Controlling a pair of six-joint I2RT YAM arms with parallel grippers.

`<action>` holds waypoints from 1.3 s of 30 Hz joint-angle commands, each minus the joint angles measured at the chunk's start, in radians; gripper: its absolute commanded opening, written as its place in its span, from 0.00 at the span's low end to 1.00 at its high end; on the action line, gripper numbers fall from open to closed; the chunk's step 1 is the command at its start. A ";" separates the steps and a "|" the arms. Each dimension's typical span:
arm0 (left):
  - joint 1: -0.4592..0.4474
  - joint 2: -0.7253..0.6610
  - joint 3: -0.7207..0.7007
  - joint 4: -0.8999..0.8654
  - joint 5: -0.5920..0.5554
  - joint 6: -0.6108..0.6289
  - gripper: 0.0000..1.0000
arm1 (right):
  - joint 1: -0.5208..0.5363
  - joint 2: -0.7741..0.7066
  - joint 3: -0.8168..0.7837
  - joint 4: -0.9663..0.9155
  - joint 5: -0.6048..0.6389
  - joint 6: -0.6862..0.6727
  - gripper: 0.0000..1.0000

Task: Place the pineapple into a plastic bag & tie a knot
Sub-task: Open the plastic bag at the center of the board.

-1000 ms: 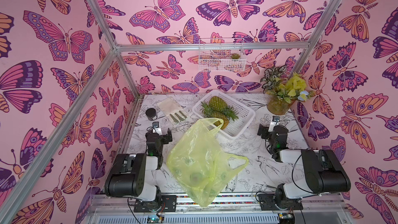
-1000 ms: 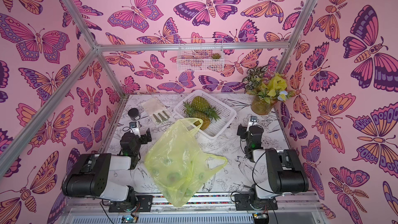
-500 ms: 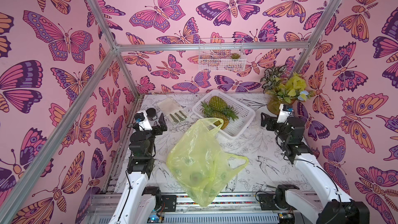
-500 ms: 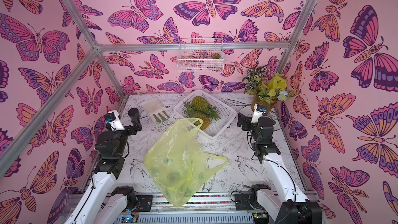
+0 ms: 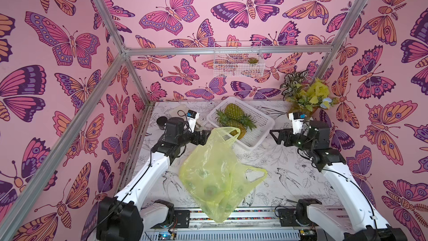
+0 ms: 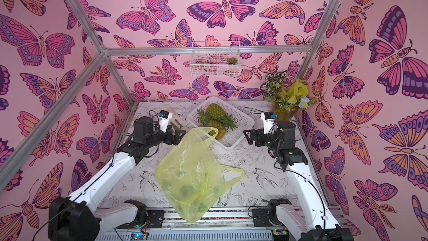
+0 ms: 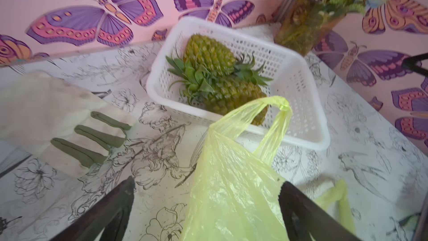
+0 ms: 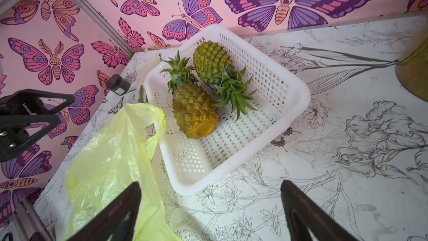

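Note:
The yellow-green plastic bag (image 5: 215,175) (image 6: 192,175) lies crumpled mid-table. One handle loop (image 5: 228,133) stands up against the white basket (image 5: 273,121) and the other (image 5: 254,175) lies flat to the right. No knot shows. Two pineapples lie in the basket, one nearer (image 5: 237,128) (image 8: 194,112) and one farther back (image 5: 231,111) (image 8: 210,61). My left gripper (image 5: 205,136) (image 7: 207,181) hovers open just left of the raised handle, its fingers wide apart over bag plastic (image 7: 231,181). My right gripper (image 5: 274,136) (image 8: 210,183) hangs open and empty by the basket's right corner.
A pale glove with green fingers (image 7: 58,117) and a dark jar (image 5: 161,121) lie at the back left. A plant vase (image 5: 303,98) stands at the back right corner. A wire basket (image 5: 238,66) hangs on the back wall. The bag's lower end overhangs the front rail (image 5: 254,212).
Both arms have unfolded from the table's front and reached up and toward the back, bringing both grippers beside the basket. The bag and pineapples have not moved.

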 commanded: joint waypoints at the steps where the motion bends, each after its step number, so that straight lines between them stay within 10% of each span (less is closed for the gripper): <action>1: -0.003 0.112 0.075 -0.211 0.074 0.133 1.00 | 0.006 -0.025 0.004 -0.072 -0.033 -0.026 0.95; 8: 0.006 0.327 0.250 -0.366 0.058 0.274 0.89 | 0.006 -0.042 -0.007 -0.079 -0.031 -0.039 0.95; 26: 0.075 0.462 0.345 -0.485 0.304 0.466 0.00 | 0.011 0.013 0.016 0.006 -0.076 -0.022 0.88; 39: 0.055 0.257 0.305 -0.393 0.336 0.657 0.00 | 0.248 0.332 0.205 0.000 -0.210 -0.113 0.95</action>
